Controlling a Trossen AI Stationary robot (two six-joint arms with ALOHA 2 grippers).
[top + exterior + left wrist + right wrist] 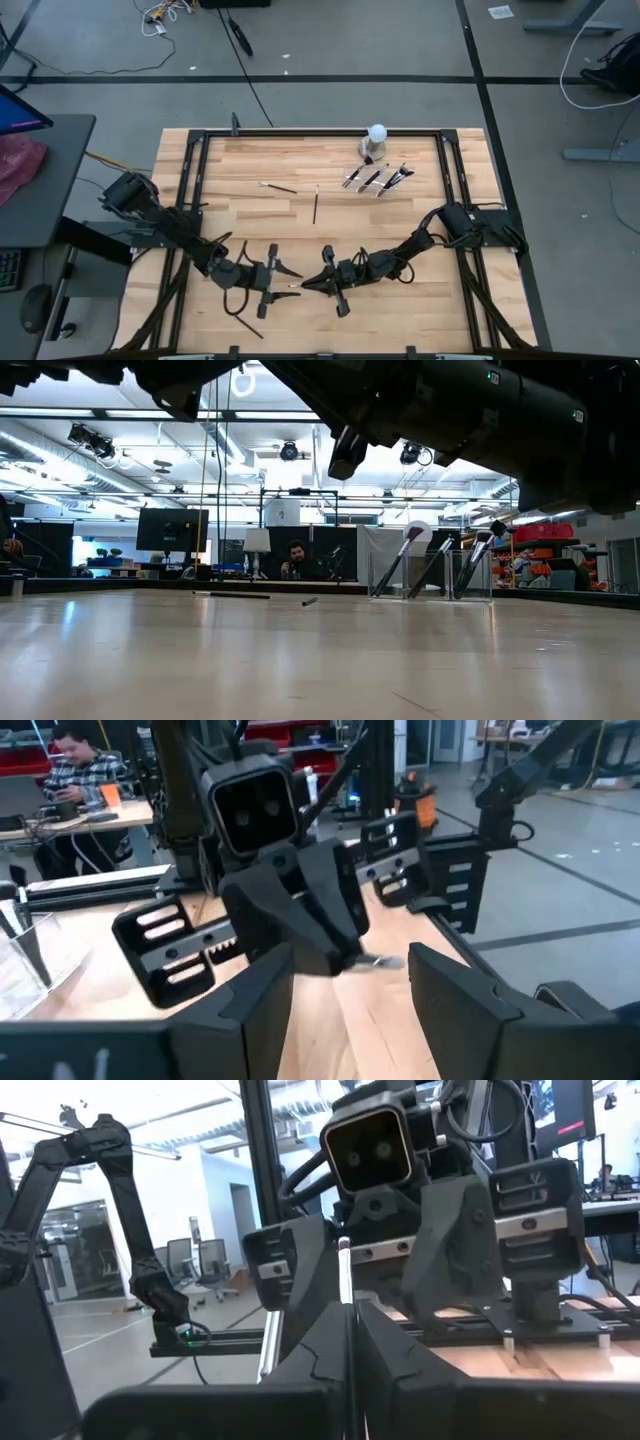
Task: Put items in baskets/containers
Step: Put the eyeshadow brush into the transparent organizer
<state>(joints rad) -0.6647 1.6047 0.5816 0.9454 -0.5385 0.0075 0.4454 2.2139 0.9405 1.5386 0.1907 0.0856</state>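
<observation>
Right gripper (308, 286) clamped on a thin makeup brush (345, 1295), left gripper (290, 279) half open facing it, tips nearly meeting at the table's near edge — clear tray (377, 180) with brushes far off, two brushes (314, 205) loose mid-table.

Robotics lab, monitors (172, 528), desks (open-plan)

- My right gripper (305, 286) pinches one thin brush (345, 1295) near the table's front middle.
- Two dark brushes (314, 205) lie loose mid-table.
- Several brushes lean in the clear tray (377, 179), far right.
</observation>
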